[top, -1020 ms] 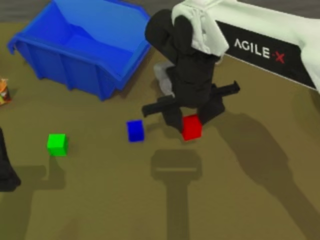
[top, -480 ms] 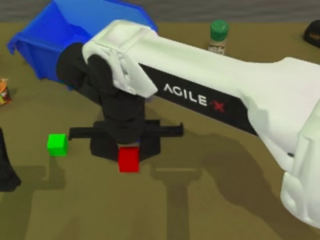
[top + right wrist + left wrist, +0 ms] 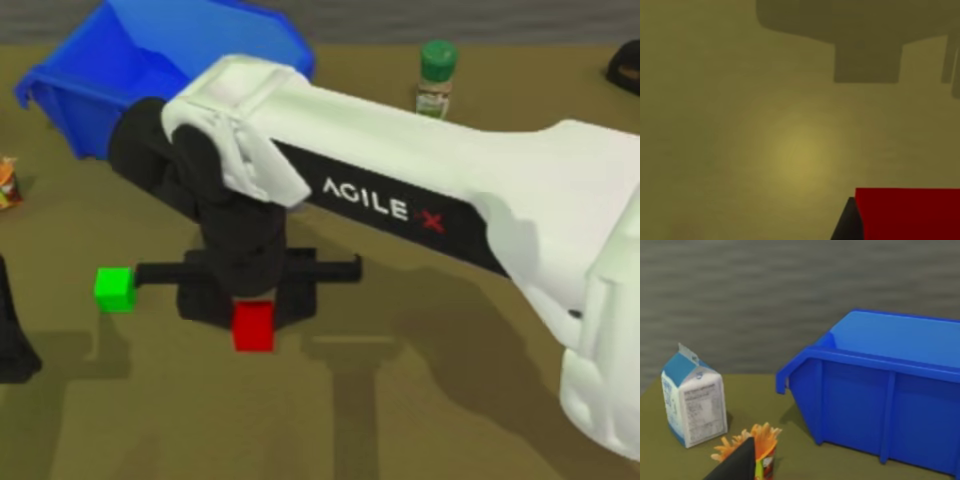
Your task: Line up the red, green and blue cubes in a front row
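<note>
The right gripper point(image 3: 250, 312) has the red cube point(image 3: 253, 327) clenched, near the green cube point(image 3: 115, 289). I'd lower it straight onto the table, a little in front of green, leaving room. The blue cube is hidden.

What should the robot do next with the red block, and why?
Probably lower the red cube to the table and let go. The right hand holds it just right of the green cube, near the front, so it looks ready to start the row.
</note>
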Robot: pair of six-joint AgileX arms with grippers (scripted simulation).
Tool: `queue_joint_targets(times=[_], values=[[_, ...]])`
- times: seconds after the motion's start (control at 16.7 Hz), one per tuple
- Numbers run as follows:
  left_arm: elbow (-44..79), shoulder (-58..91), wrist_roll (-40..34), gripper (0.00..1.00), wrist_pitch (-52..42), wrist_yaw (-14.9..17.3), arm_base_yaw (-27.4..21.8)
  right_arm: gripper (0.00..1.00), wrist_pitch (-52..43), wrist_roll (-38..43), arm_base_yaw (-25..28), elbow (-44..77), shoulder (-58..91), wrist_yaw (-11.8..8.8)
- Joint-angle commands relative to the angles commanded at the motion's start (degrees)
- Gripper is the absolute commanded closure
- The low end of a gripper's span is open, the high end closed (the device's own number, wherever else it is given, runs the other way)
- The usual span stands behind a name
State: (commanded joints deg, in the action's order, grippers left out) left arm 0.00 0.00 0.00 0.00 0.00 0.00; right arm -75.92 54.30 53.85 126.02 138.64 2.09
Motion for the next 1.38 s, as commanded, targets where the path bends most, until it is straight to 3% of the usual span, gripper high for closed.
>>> queue_joint_targets(times=[0.3, 0.6, 1.38], values=[[0.00, 0.00, 0.00, 0.00, 0.00, 0.00, 0.00, 1.00, 10.52, 0.22, 0.19, -9.14, 1.14, 0.08], [0.00, 0.00, 0.00, 0.00, 0.00, 0.00, 0.00, 1.00, 12.25, 0.27, 0.34, -10.83, 1.54, 0.11], [0.00, 0.00, 0.00, 0.00, 0.00, 0.00, 0.00, 0.02, 12.25, 0.27, 0.34, -10.83, 1.54, 0.11]])
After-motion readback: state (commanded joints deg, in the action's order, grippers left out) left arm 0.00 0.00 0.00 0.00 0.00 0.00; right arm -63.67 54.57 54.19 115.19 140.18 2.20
